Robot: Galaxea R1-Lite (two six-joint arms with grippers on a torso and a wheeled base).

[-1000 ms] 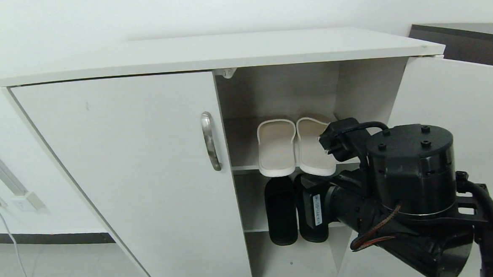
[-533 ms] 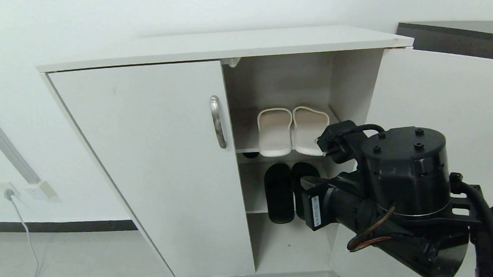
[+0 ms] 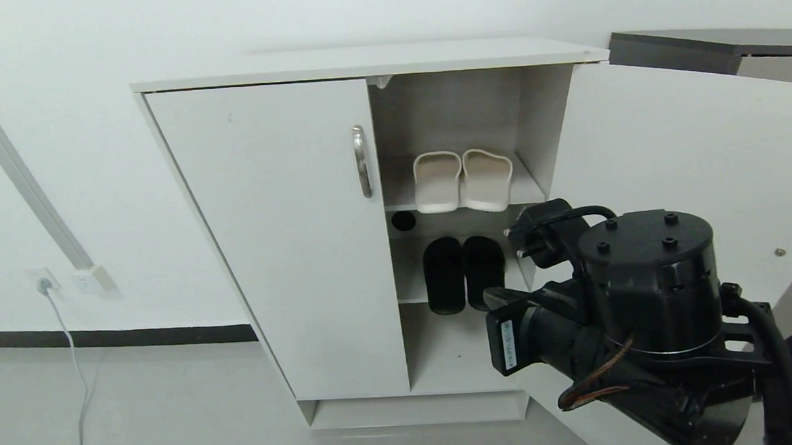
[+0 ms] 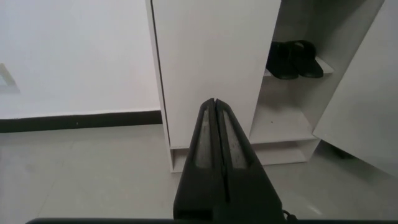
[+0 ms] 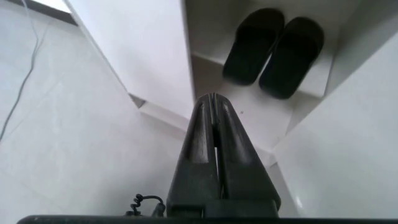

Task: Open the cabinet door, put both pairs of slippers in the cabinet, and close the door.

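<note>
The white cabinet [image 3: 360,60] stands against the wall with its right door [image 3: 670,154] swung wide open and its left door [image 3: 281,222] closed. A pair of white slippers [image 3: 461,178] lies on the upper shelf. A pair of black slippers [image 3: 463,270] lies on the shelf below, also seen as black slippers [image 4: 295,59] and black slippers [image 5: 273,53]. My left gripper [image 4: 214,102] is shut and empty, low over the floor in front of the closed door. My right gripper [image 5: 213,99] is shut and empty, outside the cabinet before the open compartment.
A wall socket with a cable [image 3: 43,285] and a slanted grey cable channel [image 3: 21,174] are to the left. A dark-topped piece of furniture [image 3: 712,43] stands behind the open door. Grey floor [image 3: 176,424] lies in front of the cabinet.
The whole head view has shifted: the camera has drawn back, so the cabinet looks smaller and farther. Slippers and doors keep their places.
</note>
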